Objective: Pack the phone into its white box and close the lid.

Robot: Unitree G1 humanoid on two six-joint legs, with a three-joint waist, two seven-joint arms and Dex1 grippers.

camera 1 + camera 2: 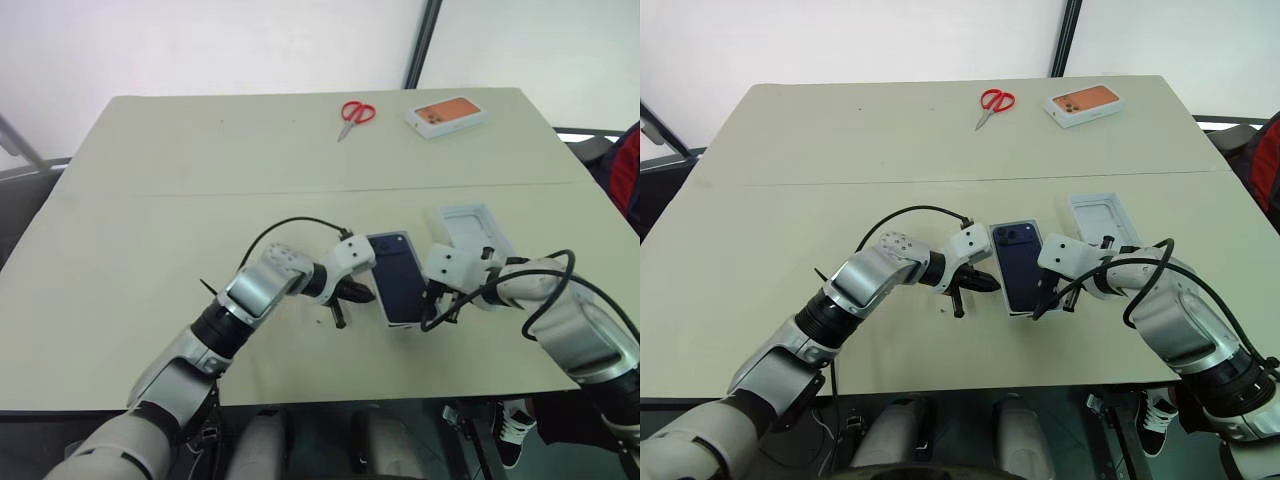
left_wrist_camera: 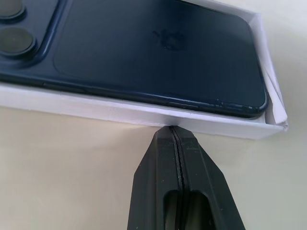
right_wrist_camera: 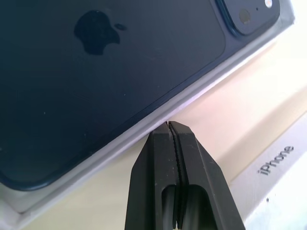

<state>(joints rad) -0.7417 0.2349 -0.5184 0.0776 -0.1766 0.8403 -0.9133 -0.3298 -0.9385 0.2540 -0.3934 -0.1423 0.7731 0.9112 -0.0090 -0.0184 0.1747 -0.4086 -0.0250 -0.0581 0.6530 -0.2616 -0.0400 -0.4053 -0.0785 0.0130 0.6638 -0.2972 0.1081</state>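
The left gripper is seen with its two black fingers pressed together and nothing between them; its tip is set against the outer white wall of the white box. The right gripper is likewise closed on nothing, its tip at the rim of the opposite long side of the same box. Between the two grippers the phone lies inside the box, back upward, so that its dark blue surface, its logo and its camera cluster are shown. The camera cluster is at the end of the box farther from the robot. The box rests flat on the pale bench, with a narrow white rim visible around the phone.

Just beyond the right gripper, on its outer side, a shallow white tray-like piece is laid on the bench, apart from the box; in the right wrist view a white side printed with lettering is seen close to that gripper. This piece is the lid.

Well beyond both grippers, near the far edge of the bench, a pair of red-handled scissors is placed, and to the right of them an orange-topped box is set.
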